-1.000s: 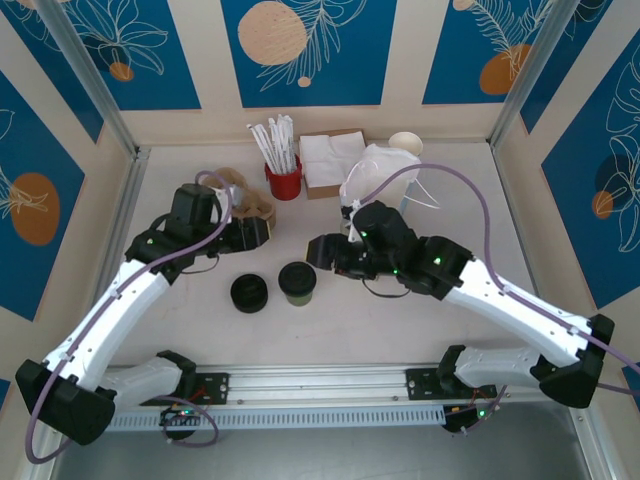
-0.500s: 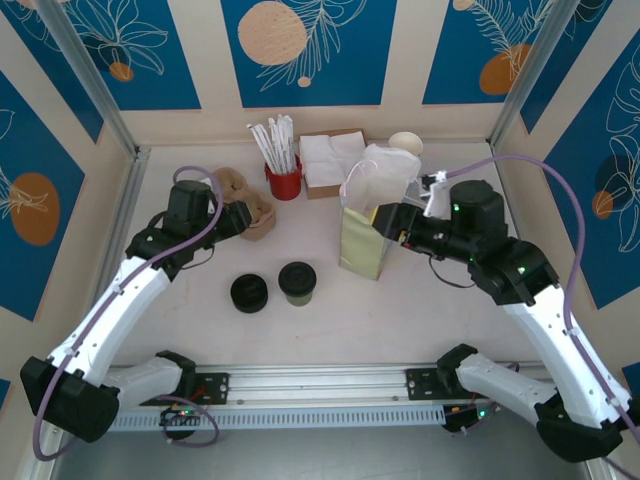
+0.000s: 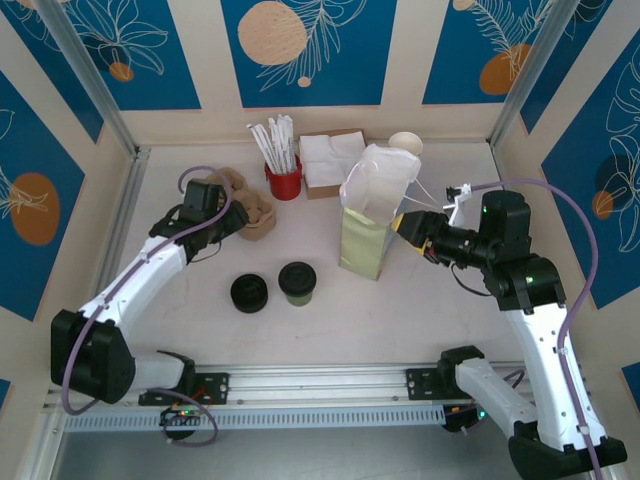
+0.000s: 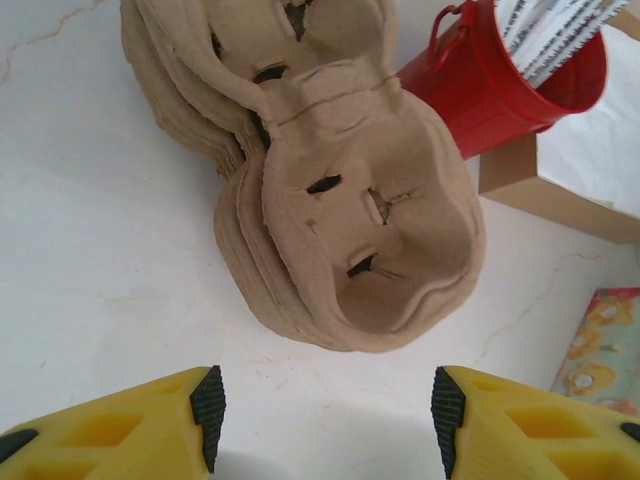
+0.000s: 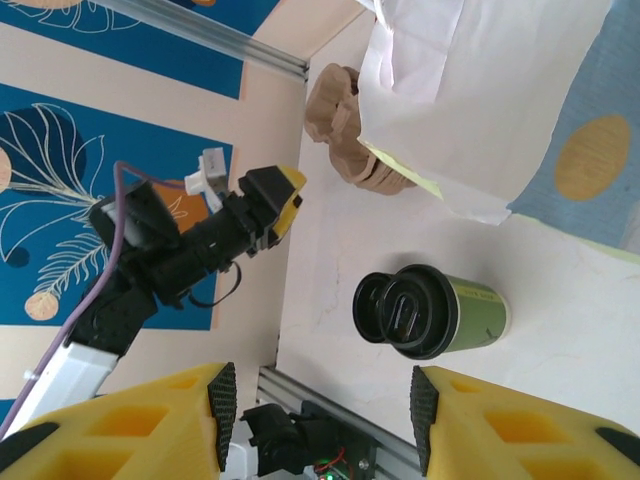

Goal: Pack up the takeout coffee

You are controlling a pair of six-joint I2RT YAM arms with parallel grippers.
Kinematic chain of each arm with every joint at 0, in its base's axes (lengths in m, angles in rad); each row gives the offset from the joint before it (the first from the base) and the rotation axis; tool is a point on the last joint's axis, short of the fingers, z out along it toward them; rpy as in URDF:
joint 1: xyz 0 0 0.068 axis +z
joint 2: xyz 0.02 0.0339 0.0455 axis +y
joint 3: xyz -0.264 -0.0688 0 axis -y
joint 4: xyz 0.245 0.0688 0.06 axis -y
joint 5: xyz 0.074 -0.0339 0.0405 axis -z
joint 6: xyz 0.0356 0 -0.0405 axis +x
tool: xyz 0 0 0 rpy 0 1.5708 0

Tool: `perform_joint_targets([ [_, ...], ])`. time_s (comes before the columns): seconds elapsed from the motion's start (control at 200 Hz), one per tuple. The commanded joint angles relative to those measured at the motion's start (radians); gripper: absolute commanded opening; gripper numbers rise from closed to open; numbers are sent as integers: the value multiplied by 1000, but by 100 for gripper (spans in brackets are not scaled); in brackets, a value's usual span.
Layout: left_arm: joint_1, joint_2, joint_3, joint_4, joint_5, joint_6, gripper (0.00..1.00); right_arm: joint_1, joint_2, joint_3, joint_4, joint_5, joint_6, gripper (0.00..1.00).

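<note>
The left claw (image 4: 328, 420) is about half open, with nothing between its yellow fingers (image 4: 120, 428) but bare bench (image 3: 340, 335). Right ahead of it, at 12 o'clock, lies a stack of brown pulp carriers (image 4: 340, 200), cup wells facing up, close to the fingertips but not touching them. At 1 o'clock from the carriers is a red bucket (image 4: 500, 80) of white wrapped sticks, and beside it a box of napkins (image 3: 330, 160).

The right claw (image 5: 322, 415) is also about half open and holds nothing. From above it points toward 9 o'clock at a pale green bag (image 3: 365, 240) with a white top. It is just beside the bag's right face, though I can't quite tell whether it touches.

The coffee (image 3: 297, 283) stands upright on the bench at 7 o'clock from the bag. It has a black domed lid and olive sides, and it is well apart from both claws. At its 9 o'clock, close by but separate, sits an all-black lid (image 3: 249, 293). White cups (image 3: 406, 143) stand at the back, at 12 o'clock from the bag.
</note>
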Motion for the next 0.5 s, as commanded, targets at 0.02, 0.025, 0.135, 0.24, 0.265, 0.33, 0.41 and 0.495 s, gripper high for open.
perform_joint_targets([
  [0.02, 21, 47, 15, 40, -21, -37, 57, -21, -18, -13, -27, -76, -10, 51],
  [0.025, 21, 48, 14, 40, -21, -38, 57, -21, -17, -13, -27, -77, -10, 51],
  [0.135, 30, 90, 17, 66, -11, -60, 56, -34, -17, -15, -32, -89, -18, 51],
  [0.24, 33, 123, 22, 91, -3, -72, 53, -43, -17, -17, -34, -97, -21, 51],
  [0.265, 33, 131, 26, 94, 0, -74, 52, -47, -17, -17, -34, -100, -22, 51],
  [0.33, 33, 148, 35, 99, 6, -77, 51, -51, -17, -19, -35, -105, -21, 52],
  [0.41, 35, 161, 37, 110, 7, -80, 48, -58, -17, -21, -35, -108, -21, 51],
  [0.495, 35, 169, 41, 115, 11, -81, 48, -66, -18, -21, -37, -112, -22, 51],
])
